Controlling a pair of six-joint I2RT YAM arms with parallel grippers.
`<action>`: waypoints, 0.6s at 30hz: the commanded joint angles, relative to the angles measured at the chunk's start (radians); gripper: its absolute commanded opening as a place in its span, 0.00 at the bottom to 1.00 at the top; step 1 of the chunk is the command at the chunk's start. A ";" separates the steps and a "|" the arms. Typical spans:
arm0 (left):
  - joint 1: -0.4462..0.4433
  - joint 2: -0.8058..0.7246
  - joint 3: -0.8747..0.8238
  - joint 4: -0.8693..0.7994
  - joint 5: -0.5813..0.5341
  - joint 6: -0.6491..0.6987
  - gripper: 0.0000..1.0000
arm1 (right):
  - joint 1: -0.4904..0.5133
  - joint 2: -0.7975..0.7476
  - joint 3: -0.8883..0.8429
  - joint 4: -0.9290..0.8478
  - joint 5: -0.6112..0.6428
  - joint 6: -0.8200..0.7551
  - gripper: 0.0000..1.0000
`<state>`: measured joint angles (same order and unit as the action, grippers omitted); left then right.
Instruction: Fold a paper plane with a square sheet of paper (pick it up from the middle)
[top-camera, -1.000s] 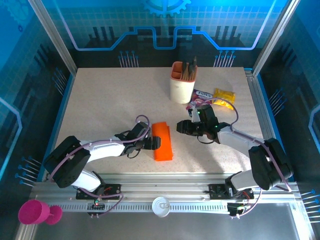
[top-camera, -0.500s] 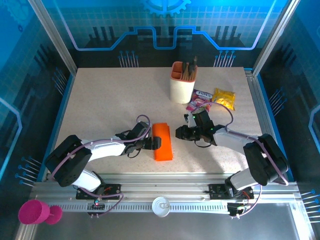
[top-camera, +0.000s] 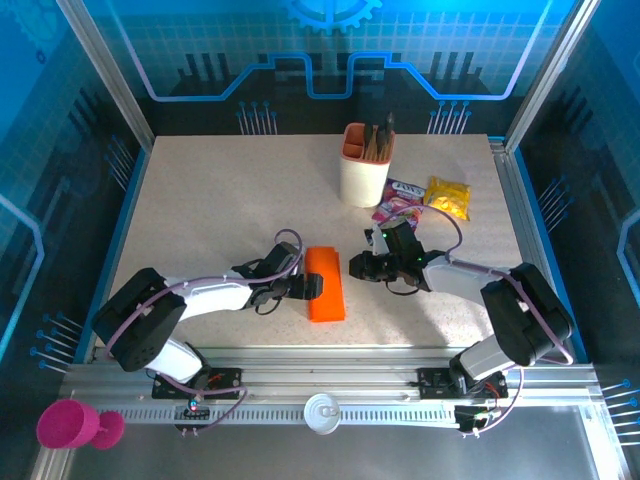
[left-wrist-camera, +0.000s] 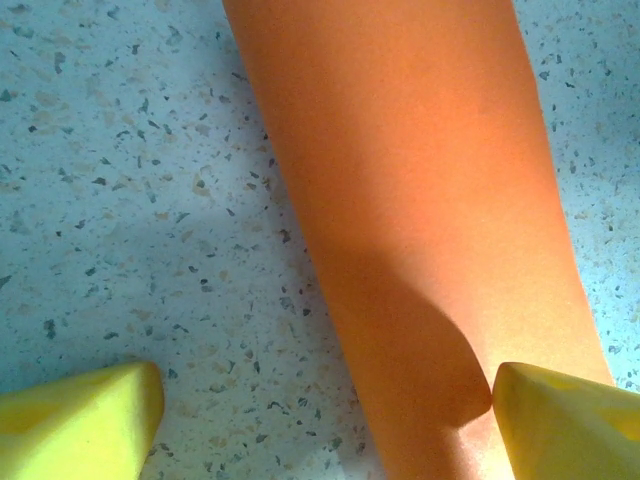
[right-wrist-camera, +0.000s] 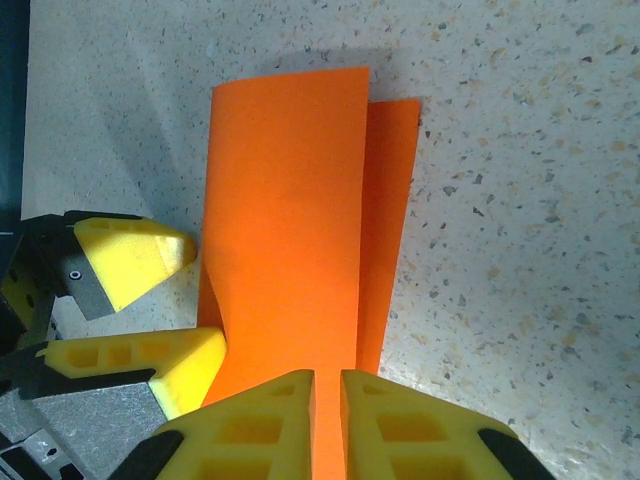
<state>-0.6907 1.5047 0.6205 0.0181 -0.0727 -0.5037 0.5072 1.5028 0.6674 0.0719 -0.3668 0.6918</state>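
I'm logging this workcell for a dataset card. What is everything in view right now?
paper: one, bright orange, folded into a strip, near middle of table
pen cup: one, beige with orange insert, back middle
pink packet: one, right of the cup
yellow packet: one, right of the pink one
goblet: one, pink, near-left rail
table: one, speckled beige
left gripper: yellow fingers, open, astride the paper's edge
right gripper: yellow fingers, nearly together, just right of the paper
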 joint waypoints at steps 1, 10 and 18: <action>-0.001 0.043 0.018 0.012 0.092 0.035 0.87 | 0.021 0.019 -0.005 0.010 -0.002 0.009 0.15; -0.002 0.064 0.038 -0.020 0.118 0.076 0.87 | 0.023 0.030 -0.013 0.020 0.001 0.012 0.15; -0.001 0.078 0.049 -0.017 0.129 0.073 0.87 | 0.030 0.043 -0.014 0.027 0.000 0.014 0.14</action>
<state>-0.6891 1.5272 0.6552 -0.0296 -0.0608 -0.4484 0.5179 1.5314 0.6674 0.0845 -0.3664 0.6991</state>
